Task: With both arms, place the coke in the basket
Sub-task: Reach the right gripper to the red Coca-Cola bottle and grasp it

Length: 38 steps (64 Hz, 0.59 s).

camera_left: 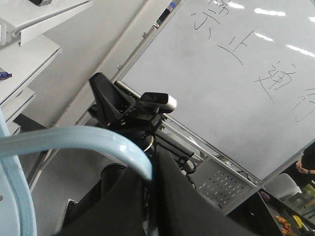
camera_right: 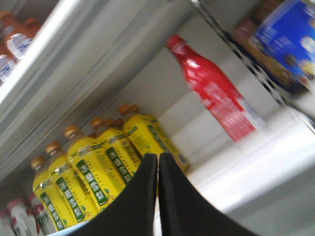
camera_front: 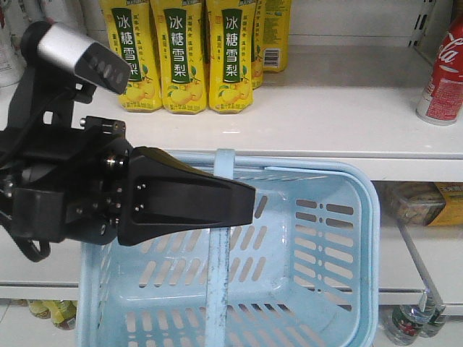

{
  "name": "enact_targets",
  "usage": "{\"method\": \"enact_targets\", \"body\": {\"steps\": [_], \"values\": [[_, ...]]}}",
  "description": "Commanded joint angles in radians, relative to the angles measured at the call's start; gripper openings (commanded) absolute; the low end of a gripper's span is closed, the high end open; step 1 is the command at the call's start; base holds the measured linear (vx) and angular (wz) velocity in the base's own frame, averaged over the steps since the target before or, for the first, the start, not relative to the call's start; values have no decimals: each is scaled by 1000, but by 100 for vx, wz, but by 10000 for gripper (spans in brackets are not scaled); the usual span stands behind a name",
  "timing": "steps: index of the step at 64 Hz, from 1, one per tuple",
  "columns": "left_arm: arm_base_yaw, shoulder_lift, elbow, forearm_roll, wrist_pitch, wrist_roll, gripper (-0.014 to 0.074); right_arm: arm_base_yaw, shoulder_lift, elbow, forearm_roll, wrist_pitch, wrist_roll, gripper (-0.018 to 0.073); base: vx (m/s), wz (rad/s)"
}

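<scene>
L tool (camera_left: 151,182) clamped on basket (camera_front: 362,189) handle (camera_left: 74,137). R tool (camera_right: 158,156) jaws pressed together, empty. Coke (camera_front: 443,72) upright on shelf (camera_front: 325,108), right of yellow bottles (camera_front: 181,58).

Front view is bright and evenly lit, pretty sharp, just a small glare spot on the white shelf (camera_front: 325,108). Left wrist view has ceiling lights reflecting off the whiteboard (camera_left: 236,73), and the close-up basket handle (camera_left: 74,139) looks soft. Right wrist view is smeared with blur, the coke (camera_right: 216,96) especially.
</scene>
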State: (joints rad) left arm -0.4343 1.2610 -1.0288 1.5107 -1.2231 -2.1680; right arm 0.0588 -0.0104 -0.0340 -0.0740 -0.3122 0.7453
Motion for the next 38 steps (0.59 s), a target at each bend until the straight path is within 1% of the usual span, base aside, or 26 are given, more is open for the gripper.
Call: {"method": "enact_targets", "body": {"steps": [1,3,7,11,13,16,17,22,27,33,38], "values": [[-4,-33,-27,-99,-99,5,-6,-7,6,-168,-269,13,17,18,0,0],[-4,-33,-27,-99,-99,5,-6,-7,23,-225,-371,64,34,36,0,0],[-4,-33,-27,-99,-99,5,-6,-7,68,-317,-530,143,87,84,0,0],[-4,-33,-27,-99,-99,5,-6,-7,107,-379,-654,178,155,148,0,0],[-4,-33,-27,-99,-99,5,-6,-7,132,-406,-709,187,193,200,0,0],[-4,-33,-27,-99,-99,5,-6,-7,167,-433,-767,189,236,286,0,0],[-4,-33,-27,-99,-99,5,-6,-7,182,-441,-791,189,255,326,0,0],[-4,-33,-27,-99,-99,5,-6,-7,233,-455,-870,187,306,467,0,0],[-4,-33,-27,-99,-99,5,-6,-7,278,-456,-903,165,319,577,0,0],[-4,-33,-27,-99,-99,5,-6,-7,329,-458,-916,131,314,631,0,0],[-4,-33,-27,-99,-99,5,-6,-7,382,-478,-915,134,314,633,0,0]]}}
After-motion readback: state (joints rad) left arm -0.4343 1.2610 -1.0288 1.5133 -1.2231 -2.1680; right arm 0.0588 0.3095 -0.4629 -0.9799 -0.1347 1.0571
